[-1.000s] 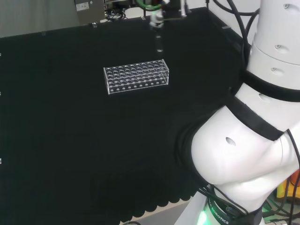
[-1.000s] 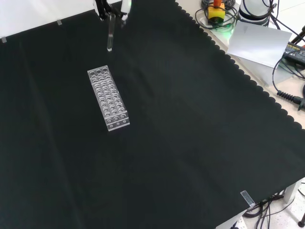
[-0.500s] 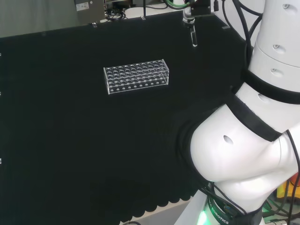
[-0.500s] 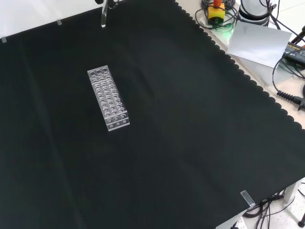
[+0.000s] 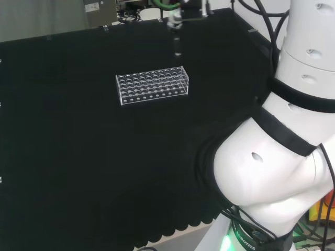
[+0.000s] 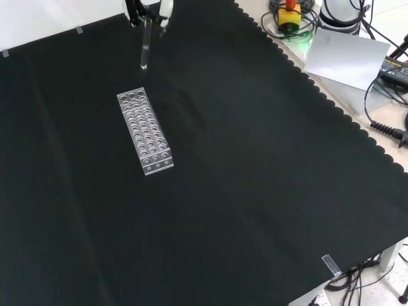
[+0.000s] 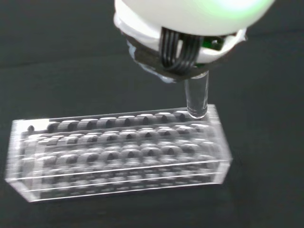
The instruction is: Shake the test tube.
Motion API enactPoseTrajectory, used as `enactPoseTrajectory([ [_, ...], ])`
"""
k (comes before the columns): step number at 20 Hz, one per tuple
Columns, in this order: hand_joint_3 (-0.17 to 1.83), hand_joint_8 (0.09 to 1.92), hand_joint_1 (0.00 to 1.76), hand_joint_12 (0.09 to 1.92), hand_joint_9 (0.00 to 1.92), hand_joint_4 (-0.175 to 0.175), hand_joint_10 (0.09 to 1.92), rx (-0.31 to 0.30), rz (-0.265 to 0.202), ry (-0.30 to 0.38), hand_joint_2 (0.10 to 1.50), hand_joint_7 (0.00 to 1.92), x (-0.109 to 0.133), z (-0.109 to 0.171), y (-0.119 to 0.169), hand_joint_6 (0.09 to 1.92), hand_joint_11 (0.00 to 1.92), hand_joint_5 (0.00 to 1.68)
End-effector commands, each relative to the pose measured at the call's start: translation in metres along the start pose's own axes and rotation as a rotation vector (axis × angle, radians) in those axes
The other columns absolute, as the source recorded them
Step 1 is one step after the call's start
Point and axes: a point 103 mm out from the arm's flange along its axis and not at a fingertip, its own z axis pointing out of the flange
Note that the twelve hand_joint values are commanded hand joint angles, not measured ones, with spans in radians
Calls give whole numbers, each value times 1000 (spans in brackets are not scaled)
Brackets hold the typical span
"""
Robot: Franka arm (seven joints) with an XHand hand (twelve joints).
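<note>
Hand (image 6: 148, 9) pinching slim clear glass test tube (image 6: 145, 48) by top, tube hanging upright below fingers, above far end of clear plastic tube rack (image 6: 145, 131). Looks mid-shake; next swing needs sideways clearance from rack.

The front view's top edge cuts off the robot hand (image 6: 148, 9), but the fingertips holding the test tube stay in view.

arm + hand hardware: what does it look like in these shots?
The arm is glossy white, with rounded links, black bands at the joints and a green light near its base. Black cables run beside its upper links. The hand is black and white, with a bundle of dark cables and a green glow on its white shell.
</note>
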Motion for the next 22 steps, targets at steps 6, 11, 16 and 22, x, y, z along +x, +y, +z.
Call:
enactPoseTrajectory([
  [6, 501, 258, 1437, 918, 1412, -175, 387, 0, -317, 129, 673, 1834, 145, -22, -18, 323, 1252, 1405],
  [11, 502, 258, 1437, 918, 1412, -175, 388, -7, -312, 131, 673, 1834, 142, -24, -14, 324, 1252, 1405],
  [16, 502, 257, 1437, 917, 1411, -175, 389, 2, -204, 83, 673, 1834, 96, -14, -4, 326, 1253, 1404],
  [22, 503, 257, 1437, 917, 1411, -175, 391, 9, -23, -3, 672, 1835, 6, -6, 5, 328, 1253, 1403],
])
